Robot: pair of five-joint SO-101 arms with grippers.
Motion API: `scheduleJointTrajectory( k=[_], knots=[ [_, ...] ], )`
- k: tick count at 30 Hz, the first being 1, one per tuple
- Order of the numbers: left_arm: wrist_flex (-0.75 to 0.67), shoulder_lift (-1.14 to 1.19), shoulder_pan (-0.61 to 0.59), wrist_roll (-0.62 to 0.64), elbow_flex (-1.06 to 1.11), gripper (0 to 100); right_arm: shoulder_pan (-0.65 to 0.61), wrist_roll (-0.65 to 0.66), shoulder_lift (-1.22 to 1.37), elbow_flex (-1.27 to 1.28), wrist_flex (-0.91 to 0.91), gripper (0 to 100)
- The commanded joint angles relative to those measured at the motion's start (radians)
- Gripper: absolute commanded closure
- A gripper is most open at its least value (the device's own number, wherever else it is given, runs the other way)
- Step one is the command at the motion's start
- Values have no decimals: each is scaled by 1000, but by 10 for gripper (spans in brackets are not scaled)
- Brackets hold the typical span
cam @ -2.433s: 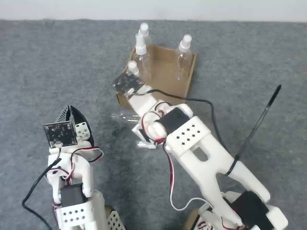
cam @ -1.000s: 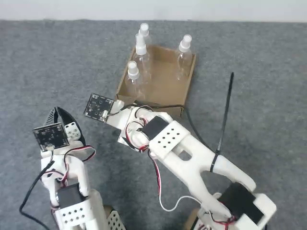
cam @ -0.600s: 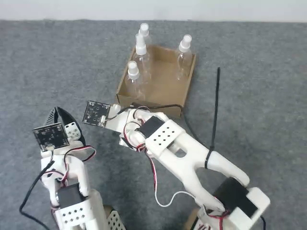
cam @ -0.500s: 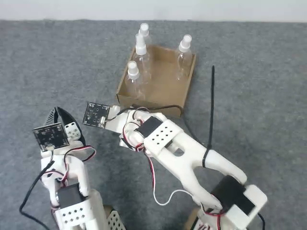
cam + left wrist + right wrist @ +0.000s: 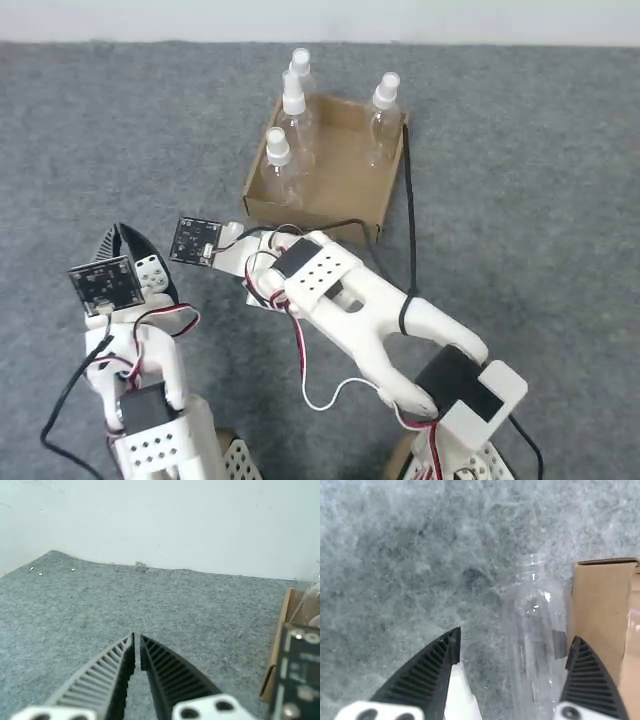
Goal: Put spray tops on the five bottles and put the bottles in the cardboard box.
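Observation:
A clear bottle [image 5: 535, 630] without a spray top lies on the grey carpet beside a corner of the cardboard box [image 5: 600, 605]. My right gripper [image 5: 516, 636] is open and straddles this bottle, one finger on each side, not closed on it. In the high view the box [image 5: 375, 200] holds several upright bottles with white spray tops, such as one at its near left corner [image 5: 277, 150]. The right arm [image 5: 320, 285] stretches across to just in front of the box. My left gripper [image 5: 136, 639] is shut and empty, held over the carpet at the left [image 5: 120, 235].
Grey carpet runs to a white wall [image 5: 175, 520] at the back. The right arm's camera board [image 5: 300, 670] and the box edge [image 5: 277, 645] sit close to the left gripper's side. A black cable [image 5: 408, 200] runs along the box's right wall.
The right arm has swung away from the box toward the left and settled lower over the lying bottle. The left arm has kept still over the last second.

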Motion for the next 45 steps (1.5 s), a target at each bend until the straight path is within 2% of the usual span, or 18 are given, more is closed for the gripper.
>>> scheduleJointTrajectory(
  k=[1,11,27,34,38,45],
  knots=[
    [-38,-15,-2,5,-13,988,-1,6,-8,-66,-24,700],
    [-38,-15,-2,5,-13,988,67,5,12,-64,-58,700],
    [-38,-15,-2,5,-13,988,64,6,117,-98,-53,703],
    [-38,-15,-3,5,-13,988,65,6,110,-101,-28,852],
    [-38,-15,-3,5,-13,988,68,8,105,-107,1,857],
    [-38,-15,-5,5,-13,988,70,9,108,-204,179,857]
  ],
)
